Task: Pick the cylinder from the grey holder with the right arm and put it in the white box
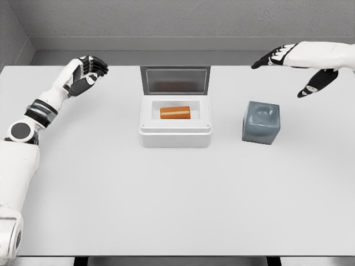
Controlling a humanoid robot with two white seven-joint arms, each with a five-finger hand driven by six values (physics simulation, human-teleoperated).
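With the orange cylinder point(175, 112) lying flat inside the white box point(175, 137) and the grey holder point(261, 123) empty, I should hold my right robot hand point(297, 66), fingers spread and holding nothing, well clear.

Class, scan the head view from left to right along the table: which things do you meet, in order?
left hand → white box holding the orange cylinder → grey holder → right hand.
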